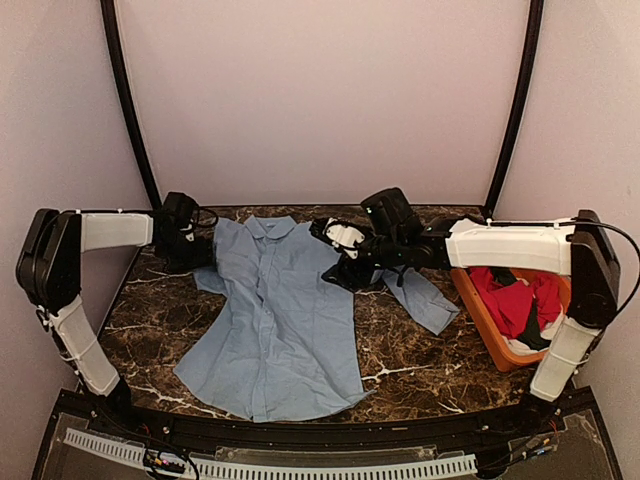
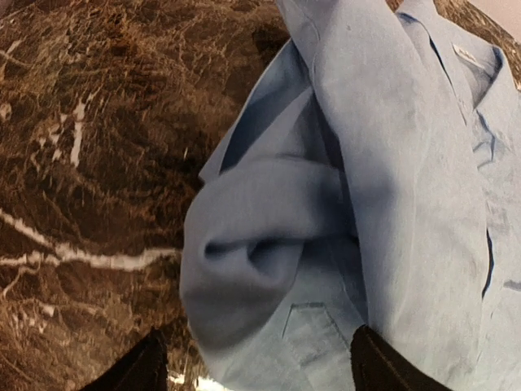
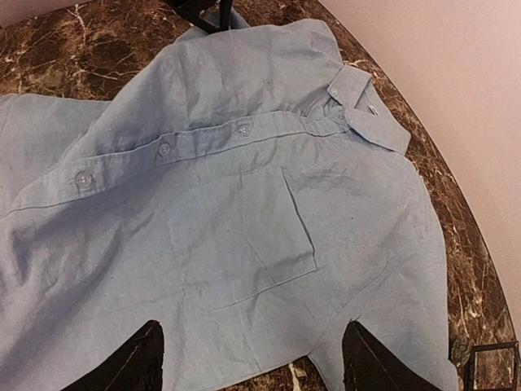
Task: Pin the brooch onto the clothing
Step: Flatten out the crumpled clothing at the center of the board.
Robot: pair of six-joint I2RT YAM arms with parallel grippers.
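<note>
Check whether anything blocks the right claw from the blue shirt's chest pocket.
Nothing visible does. The right claw hangs open directly over the shirt, and only bare cloth lies between it and the pocket.

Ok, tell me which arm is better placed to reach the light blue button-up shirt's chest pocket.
Right. The right gripper hovers open over the light blue shirt, chest pocket just ahead; the left gripper is over a bunched sleeve at the shirt's edge.
</note>
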